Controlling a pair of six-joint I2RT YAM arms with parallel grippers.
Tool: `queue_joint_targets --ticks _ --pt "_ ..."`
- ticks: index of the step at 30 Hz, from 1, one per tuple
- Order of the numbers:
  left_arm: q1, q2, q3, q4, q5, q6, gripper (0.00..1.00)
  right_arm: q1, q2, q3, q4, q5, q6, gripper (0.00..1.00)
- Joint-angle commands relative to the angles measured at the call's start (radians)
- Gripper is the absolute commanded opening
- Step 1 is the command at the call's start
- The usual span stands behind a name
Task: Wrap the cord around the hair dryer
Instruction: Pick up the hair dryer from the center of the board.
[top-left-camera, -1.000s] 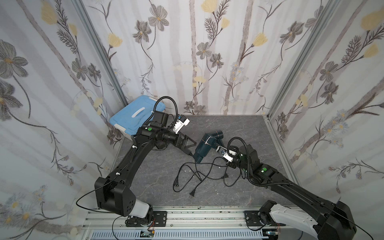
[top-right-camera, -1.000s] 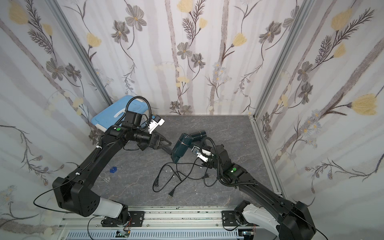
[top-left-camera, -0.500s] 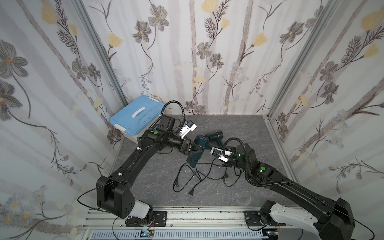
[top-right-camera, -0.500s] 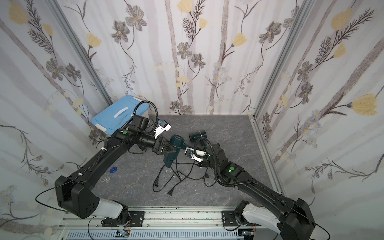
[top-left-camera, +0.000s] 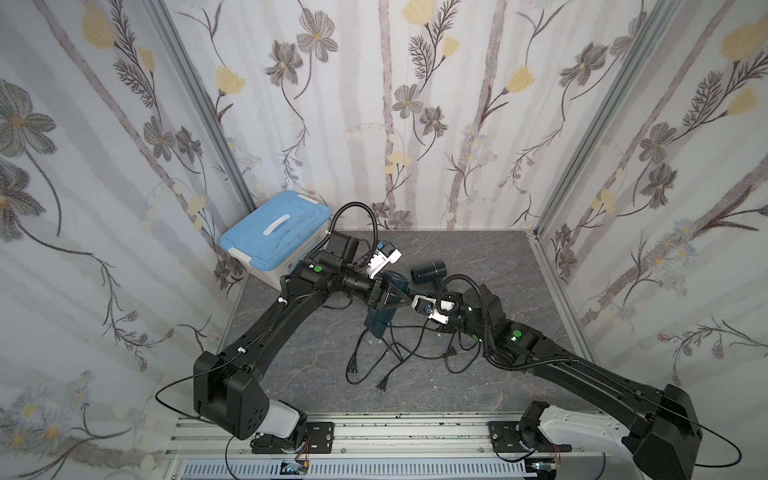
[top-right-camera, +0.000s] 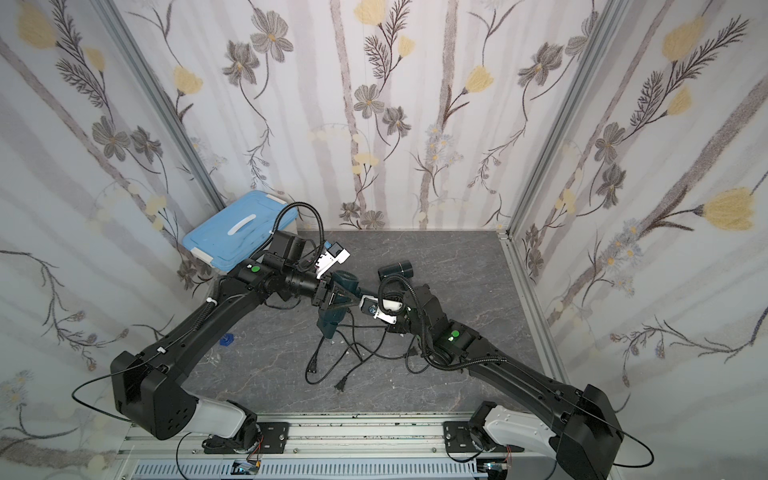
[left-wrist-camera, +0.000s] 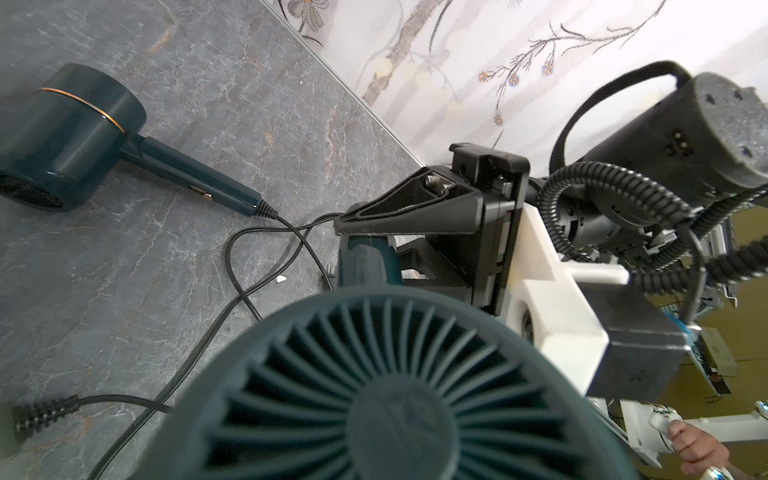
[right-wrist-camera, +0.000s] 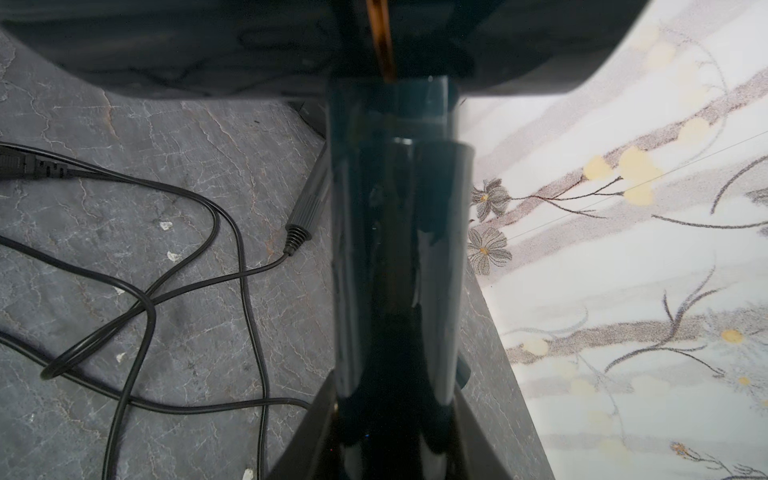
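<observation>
**A:** Fig.: what's new?

**B:** We see the left gripper (top-left-camera: 399, 297), spread wide a sec ago, now closing around the barrel of the hair dryer (top-left-camera: 376, 322). The right gripper (right-wrist-camera: 395, 386) pinches its handle. Both arms are at it mid-table (top-left-camera: 478, 257).

**A:** Meaning for the job?

**B:** We judge it a two-arm hold to come, prob. a regrasp. No turn of cord (left-wrist-camera: 200, 349) sits on the dryer yet; it lies slack on the table.

**A:** Count?

**B:** 3 dryers: the held one, plus two others lying on the table. 3 tangled cords, 3 plugs (top-left-camera: 353, 368), 1 blue-lid box (top-left-camera: 276, 237), 2 arms.
</observation>
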Motion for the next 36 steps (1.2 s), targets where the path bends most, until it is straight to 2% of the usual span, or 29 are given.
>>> queue_joint_targets --ticks 1,3,6,8,9,11,14,18,22,26,36 --pt "-0.007 -0.006 -0.001 0.054 0.005 -0.039 0.61 0.011 0.009 0.014 0.120 -0.022 0.019 0.00" --pt "-0.008 -0.004 -0.001 0.056 0.003 -0.049 0.40 0.013 0.009 0.010 0.124 -0.022 0.027 0.00" --pt "-0.012 0.000 0.007 0.043 -0.015 -0.061 0.00 0.015 0.007 0.010 0.126 -0.017 0.041 0.00" --pt "-0.017 -0.007 0.017 0.020 -0.075 -0.059 0.00 0.016 0.006 0.015 0.132 0.013 0.061 0.03" --pt "-0.019 -0.014 0.023 0.011 -0.111 -0.060 0.00 0.014 0.007 0.019 0.135 0.029 0.074 0.13" --pt "-0.017 -0.043 0.042 -0.004 -0.216 -0.066 0.00 0.007 0.002 0.038 0.128 0.074 0.104 0.42" --pt "-0.006 -0.100 0.080 -0.002 -0.313 -0.080 0.00 -0.023 -0.024 0.074 0.104 0.102 0.153 0.67" --pt "0.017 -0.133 0.190 -0.046 -0.406 -0.079 0.00 -0.129 -0.103 0.102 0.074 0.037 0.248 0.89" --pt "0.036 -0.141 0.296 -0.065 -0.446 -0.081 0.00 -0.220 -0.187 0.082 0.079 -0.042 0.363 1.00" --pt "0.047 -0.141 0.379 -0.064 -0.464 -0.082 0.00 -0.259 -0.201 0.040 0.044 -0.092 0.404 1.00" --pt "0.062 -0.104 0.556 -0.059 -0.496 -0.083 0.00 -0.266 -0.104 -0.048 0.007 -0.219 0.536 1.00"
